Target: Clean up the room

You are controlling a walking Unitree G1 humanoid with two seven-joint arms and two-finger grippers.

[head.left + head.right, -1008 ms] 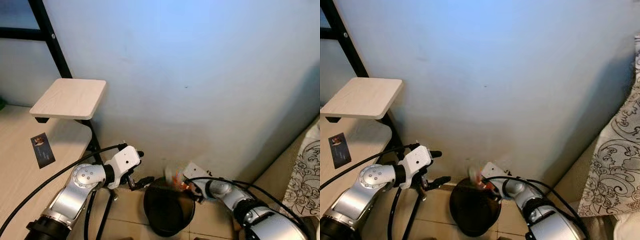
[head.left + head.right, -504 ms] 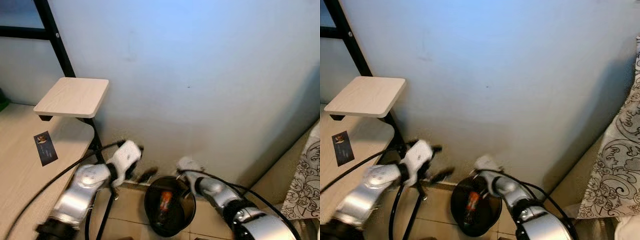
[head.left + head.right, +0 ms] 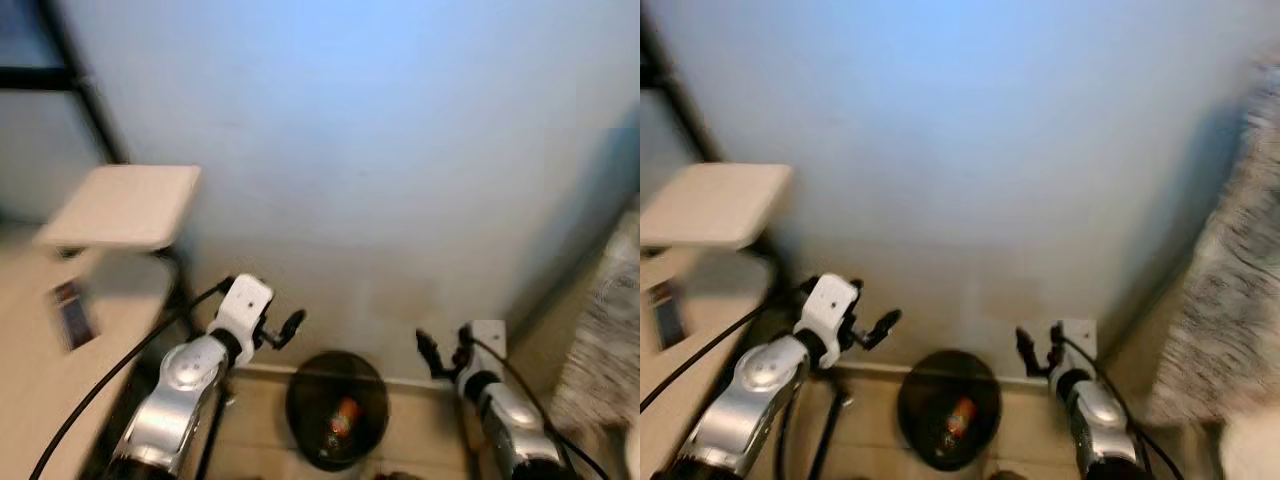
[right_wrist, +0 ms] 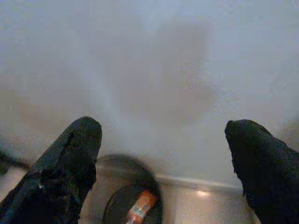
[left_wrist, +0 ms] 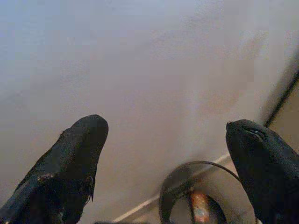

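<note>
Presently: black bin (image 3: pixel 336 408) against the wall holds an orange-labelled bottle (image 3: pixel 343 417), discarded as rubbish; left claw (image 3: pixel 281 330) and right claw (image 3: pixel 437 352) flank it, both spread, empty.

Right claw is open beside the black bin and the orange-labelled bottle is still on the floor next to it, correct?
Not quite. The orange-labelled bottle lies inside the black bin, as the left eye view shows. The right claw is open beside the bin, holding nothing.
</note>
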